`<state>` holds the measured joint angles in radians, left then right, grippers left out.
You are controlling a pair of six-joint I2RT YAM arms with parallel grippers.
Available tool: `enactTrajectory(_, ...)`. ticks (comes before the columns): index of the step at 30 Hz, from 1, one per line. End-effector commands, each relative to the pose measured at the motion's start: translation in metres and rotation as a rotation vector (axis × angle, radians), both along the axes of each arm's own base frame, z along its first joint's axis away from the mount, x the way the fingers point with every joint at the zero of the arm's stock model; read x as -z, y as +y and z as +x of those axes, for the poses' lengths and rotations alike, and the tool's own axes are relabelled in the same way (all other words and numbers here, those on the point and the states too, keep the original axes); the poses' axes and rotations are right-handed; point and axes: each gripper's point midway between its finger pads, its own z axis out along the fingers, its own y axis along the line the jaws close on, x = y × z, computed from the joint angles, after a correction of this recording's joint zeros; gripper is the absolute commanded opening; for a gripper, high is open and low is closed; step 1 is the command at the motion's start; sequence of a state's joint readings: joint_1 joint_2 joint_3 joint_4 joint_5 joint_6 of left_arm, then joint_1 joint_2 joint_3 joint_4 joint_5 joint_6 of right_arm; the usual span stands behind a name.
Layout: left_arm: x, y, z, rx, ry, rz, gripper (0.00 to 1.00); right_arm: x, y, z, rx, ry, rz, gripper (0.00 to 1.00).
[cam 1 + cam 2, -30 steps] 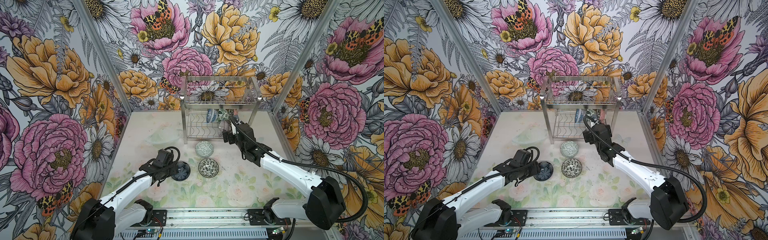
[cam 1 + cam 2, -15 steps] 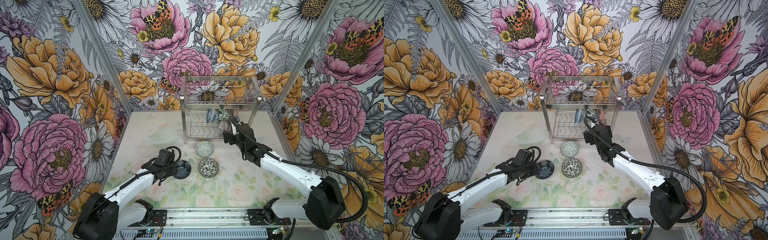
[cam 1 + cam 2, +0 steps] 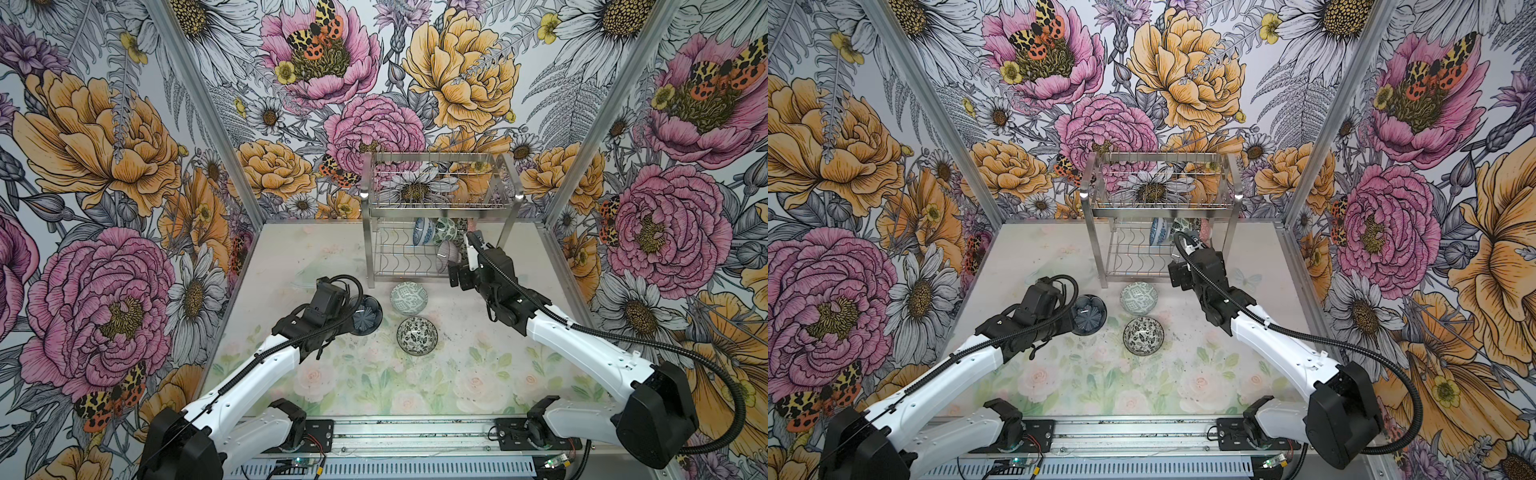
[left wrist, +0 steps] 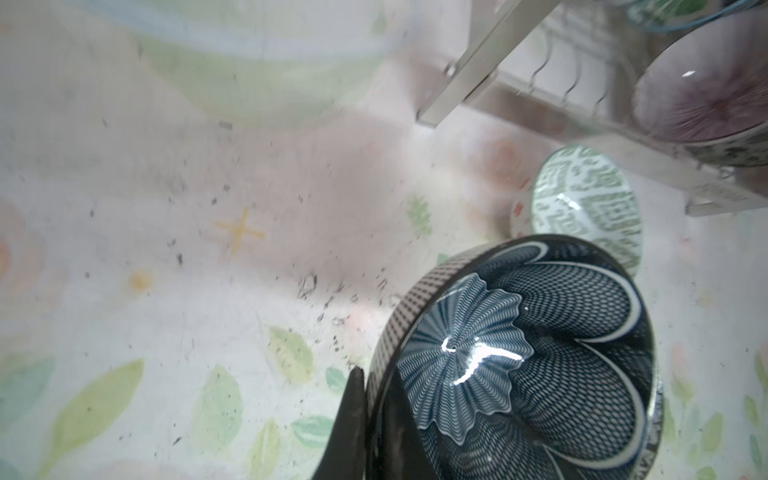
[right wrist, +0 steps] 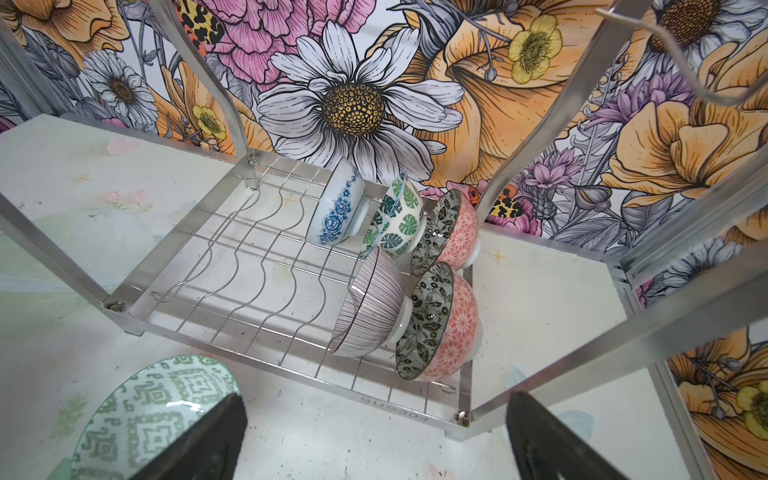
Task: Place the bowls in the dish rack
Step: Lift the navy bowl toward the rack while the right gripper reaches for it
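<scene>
Bowls (image 3: 444, 229) stand on edge in the lower tier of the dish rack (image 3: 440, 204) in both top views, directly ahead of the right hand (image 3: 464, 248), whose fingers are spread apart and hold nothing. Three more are in front of the rack over the surface (image 3: 353, 374): a dark blue bowl (image 3: 368, 314) at the tip of the left hand (image 3: 351, 321), a green-patterned bowl (image 3: 409, 296) beyond it, and a black-and-white floral bowl (image 3: 417, 336) between the two arms. Left wrist view: the left hand is clamped on the rim of the dark blue bowl, one finger (image 4: 353, 415) outside the wall, the other inside; the bowl is clear of the surface. The green-patterned bowl lies just past it, near a rack leg (image 4: 457, 83). Right wrist view: five bowls stand between the wavy wire dividers (image 5: 237, 262) ahead of the open fingers: a blue floral bowl (image 5: 338, 208), a green leaf bowl (image 5: 395, 220), a striped bowl (image 5: 374, 307), a pink bowl (image 5: 449, 340) nearest the hand and a second pink bowl (image 5: 457, 232) behind it. The green-patterned bowl lies just beside one finger (image 5: 208, 440).
</scene>
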<state>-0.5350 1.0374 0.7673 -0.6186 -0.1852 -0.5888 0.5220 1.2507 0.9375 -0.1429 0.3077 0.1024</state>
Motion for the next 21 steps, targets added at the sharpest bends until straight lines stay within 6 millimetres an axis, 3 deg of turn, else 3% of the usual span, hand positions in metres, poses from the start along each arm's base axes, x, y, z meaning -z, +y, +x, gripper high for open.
enactTrajectory(1, -0.066, -0.017, 0.028, 0.027, -0.263, 0.059, 0.0, -0.019, 0.008, -0.007, -0.044, -0.009, 0.091, 1.0)
enactTrajectory(6, -0.092, -0.06, 0.05, 0.104, -0.403, 0.151, 0.0, -0.035, 0.033, -0.016, -0.144, 0.001, 0.207, 1.0)
enactTrajectory(14, -0.097, -0.111, 0.085, 0.197, -0.485, 0.186, 0.0, -0.044, 0.067, -0.032, -0.288, 0.032, 0.274, 1.0)
enactTrajectory(21, -0.108, -0.133, 0.099, 0.234, -0.528, 0.156, 0.0, -0.018, 0.087, -0.026, -0.308, 0.109, 0.286, 0.97)
